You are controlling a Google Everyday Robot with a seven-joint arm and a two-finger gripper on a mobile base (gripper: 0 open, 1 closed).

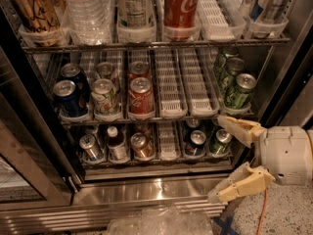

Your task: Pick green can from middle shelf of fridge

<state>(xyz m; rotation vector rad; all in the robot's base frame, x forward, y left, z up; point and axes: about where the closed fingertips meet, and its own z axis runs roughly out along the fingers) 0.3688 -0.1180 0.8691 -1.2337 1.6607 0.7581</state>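
Observation:
The fridge [161,187] stands open with dark wire shelves. On the middle shelf [166,114], in the far-right lane, a row of three green cans runs front to back; the front green can [239,90] has a silver top. My gripper [220,158] is at the lower right, outside the fridge, below and in front of that can. Its tan fingers [239,127] are spread wide apart and hold nothing. The upper finger's tip lies just under the middle shelf's front edge, near the green can's base.
The middle shelf also holds dark blue cans [68,96], whitish printed cans [103,96] and red cans [141,97]; two white lane trays [168,82] are bare. Bottles and a red can [181,6] stand above, more cans [198,141] below. An orange cable [261,214] hangs near the floor.

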